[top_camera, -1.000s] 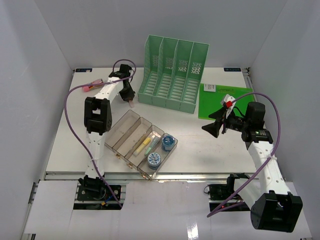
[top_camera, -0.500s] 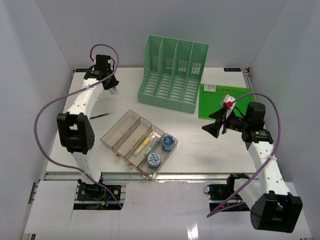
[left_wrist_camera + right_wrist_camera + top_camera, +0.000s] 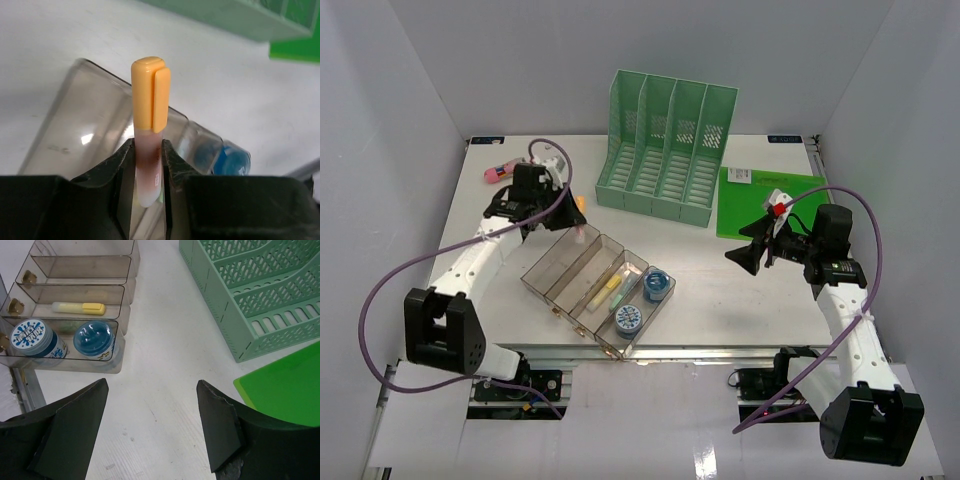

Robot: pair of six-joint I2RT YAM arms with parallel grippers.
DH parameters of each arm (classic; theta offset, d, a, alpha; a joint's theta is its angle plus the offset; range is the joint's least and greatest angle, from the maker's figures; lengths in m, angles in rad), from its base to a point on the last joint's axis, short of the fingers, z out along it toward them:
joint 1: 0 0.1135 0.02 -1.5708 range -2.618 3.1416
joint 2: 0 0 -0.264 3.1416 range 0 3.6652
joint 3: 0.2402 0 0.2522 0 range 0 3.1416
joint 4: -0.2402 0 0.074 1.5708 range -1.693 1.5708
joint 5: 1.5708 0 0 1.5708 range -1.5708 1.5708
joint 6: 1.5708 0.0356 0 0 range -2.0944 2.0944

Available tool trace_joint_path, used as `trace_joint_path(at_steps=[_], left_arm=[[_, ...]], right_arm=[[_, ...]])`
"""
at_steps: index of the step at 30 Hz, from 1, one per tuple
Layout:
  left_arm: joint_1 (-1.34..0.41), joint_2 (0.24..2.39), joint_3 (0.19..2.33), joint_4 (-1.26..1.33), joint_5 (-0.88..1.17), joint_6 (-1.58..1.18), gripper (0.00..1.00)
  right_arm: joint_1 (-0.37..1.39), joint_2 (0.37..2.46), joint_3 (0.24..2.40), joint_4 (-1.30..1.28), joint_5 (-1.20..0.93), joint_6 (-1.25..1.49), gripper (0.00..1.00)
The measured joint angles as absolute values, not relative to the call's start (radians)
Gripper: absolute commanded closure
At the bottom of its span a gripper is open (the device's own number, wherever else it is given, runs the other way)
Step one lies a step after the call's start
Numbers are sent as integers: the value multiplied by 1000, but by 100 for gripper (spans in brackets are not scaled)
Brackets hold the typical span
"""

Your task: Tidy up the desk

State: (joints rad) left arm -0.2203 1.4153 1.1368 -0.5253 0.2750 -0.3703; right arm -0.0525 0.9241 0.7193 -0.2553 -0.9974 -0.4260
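Observation:
The white desk (image 3: 720, 295) holds a clear compartmented tray (image 3: 563, 265) at front centre. My left gripper (image 3: 567, 204) is shut on a highlighter with a pinkish body and an orange cap (image 3: 150, 95), holding it above the tray's far end (image 3: 75, 125). The jaws clamp the body and the cap points away. My right gripper (image 3: 748, 256) is open and empty, hovering over bare desk (image 3: 160, 405) to the right of the tray (image 3: 120, 325).
The tray holds a yellow highlighter (image 3: 80, 308) and two blue jars (image 3: 94, 337) (image 3: 30, 335). A green slotted file rack (image 3: 665, 145) stands at the back. A green folder (image 3: 760, 200) lies at back right. A pink item (image 3: 497, 172) lies at back left.

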Motion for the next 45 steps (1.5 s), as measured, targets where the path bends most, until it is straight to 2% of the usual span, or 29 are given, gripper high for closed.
trace_joint_path(at_steps=[7, 13, 15, 16, 19, 21, 25, 29, 32, 36, 42, 45], left_arm=[[-484, 1292, 975, -521, 386, -308, 100], [-571, 1310, 928, -539, 304, -266, 100], [-601, 1329, 926, -547, 264, -256, 95], [-617, 1340, 926, -550, 246, -251, 90], [-654, 1374, 926, -560, 197, -245, 59], [-670, 1393, 925, -568, 168, -244, 44], [-678, 1406, 926, -582, 116, -249, 29], [-678, 1405, 961, -605, 77, -257, 19], [-678, 1401, 1012, -611, 57, -259, 17], [-633, 1391, 1080, -598, 42, -270, 27], [-280, 1422, 1146, -483, 138, -372, 27], [-141, 1552, 1264, -464, 135, -449, 26]], right_arm=[[-57, 924, 709, -255, -997, -427, 22], [-63, 925, 708, -255, -997, -428, 22], [-64, 925, 708, -254, -998, -429, 22], [-65, 925, 708, -254, -998, -429, 22], [-65, 925, 708, -254, -998, -430, 22], [-65, 925, 708, -254, -998, -430, 21], [-66, 925, 708, -254, -998, -430, 21], [-66, 925, 708, -254, -998, -430, 21], [-66, 925, 708, -254, -998, -430, 21], [-66, 925, 708, -254, -999, -430, 21], [-66, 925, 708, -255, -1001, -431, 21], [-66, 925, 708, -255, -1003, -433, 21]])
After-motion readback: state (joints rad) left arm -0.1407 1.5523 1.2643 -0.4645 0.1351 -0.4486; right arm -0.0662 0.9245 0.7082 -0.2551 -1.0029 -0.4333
